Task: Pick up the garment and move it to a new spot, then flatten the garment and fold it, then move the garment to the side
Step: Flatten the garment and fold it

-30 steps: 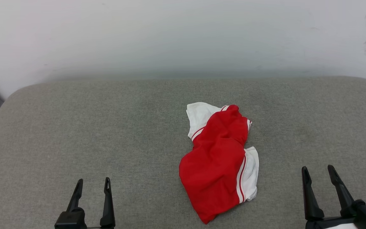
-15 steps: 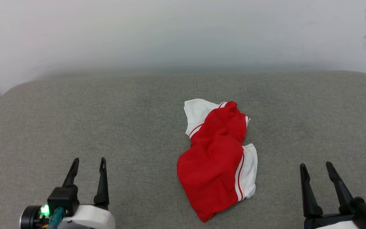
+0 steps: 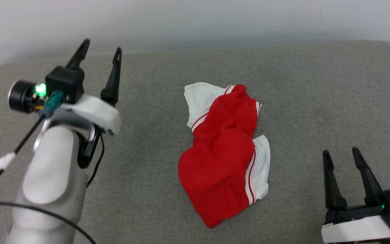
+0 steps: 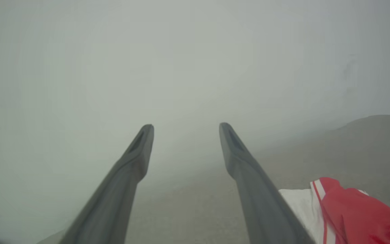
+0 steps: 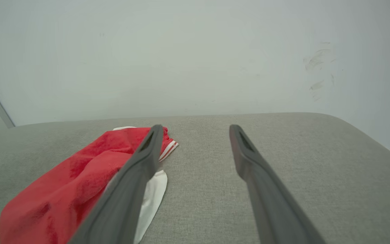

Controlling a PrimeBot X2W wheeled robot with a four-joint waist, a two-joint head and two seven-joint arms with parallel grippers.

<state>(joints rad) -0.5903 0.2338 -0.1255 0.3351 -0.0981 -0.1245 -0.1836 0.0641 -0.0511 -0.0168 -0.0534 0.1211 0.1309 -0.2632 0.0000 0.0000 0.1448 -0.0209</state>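
Left pincer (image 3: 102, 45), two long dark fingers on a chunky pale arm, is up in the air with the fingers spread wide and nothing between them, and a little green light (image 3: 40, 89) glows on the wrist just behind it. Off to its right and well apart sits the garment (image 3: 225, 152), a thin red jersey-style shirt with white sleeves and red-and-white stripe trim, scrunched into a lumpy heap. From that wrist's camera it only pokes in past the right-hand finger. Over on the far side of the heap is the right pincer (image 3: 341, 151), same dark fingers, sitting low, also spread and empty. The shirt is to its left and a bit ahead, near but not touching. Both are over a grey woven fabric cushion with rounded corners (image 3: 317, 84), and past the fingertips there's a plain white wall (image 3: 195, 20) with some dark scuff marks (image 5: 318, 64) up and to the right of the right pincer.
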